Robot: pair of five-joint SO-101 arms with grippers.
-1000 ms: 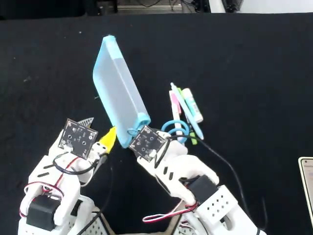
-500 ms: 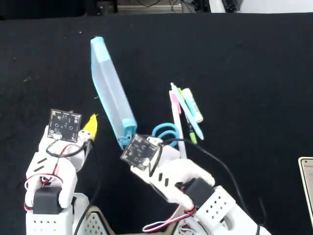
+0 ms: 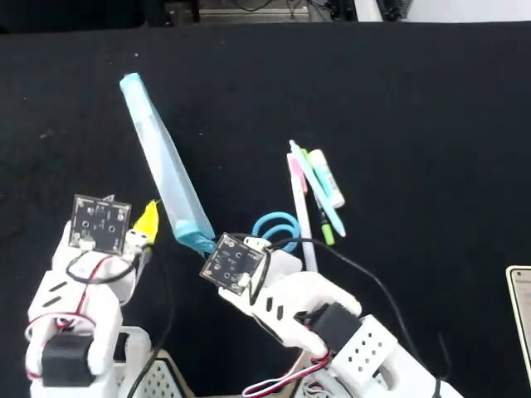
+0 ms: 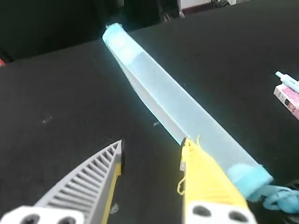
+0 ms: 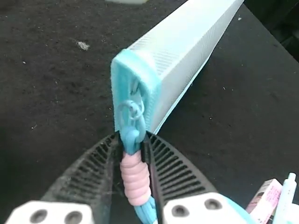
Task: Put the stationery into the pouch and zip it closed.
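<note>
Pouch (image 3: pixel 162 157) has swung left over the last second and now stands on edge, running from near centre to far left. Right gripper (image 5: pixel 133 142) pinches its pull cord (image 5: pixel 134 175). Left gripper (image 4: pixel 152 144), spread, has backed off left. Stationery (image 3: pixel 314 186) lies right of the pouch, unpacked; probably repositioning for loading. Label print unreadable.

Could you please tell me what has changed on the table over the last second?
The pouch has turned from lying flat onto its edge, its far end swinging left, as the right claw, clamped on its pull cord, shifted left and back. The left claw, open, drew away leftward from the pouch's near end. The pens stayed put, but the scissors shifted left.
</note>
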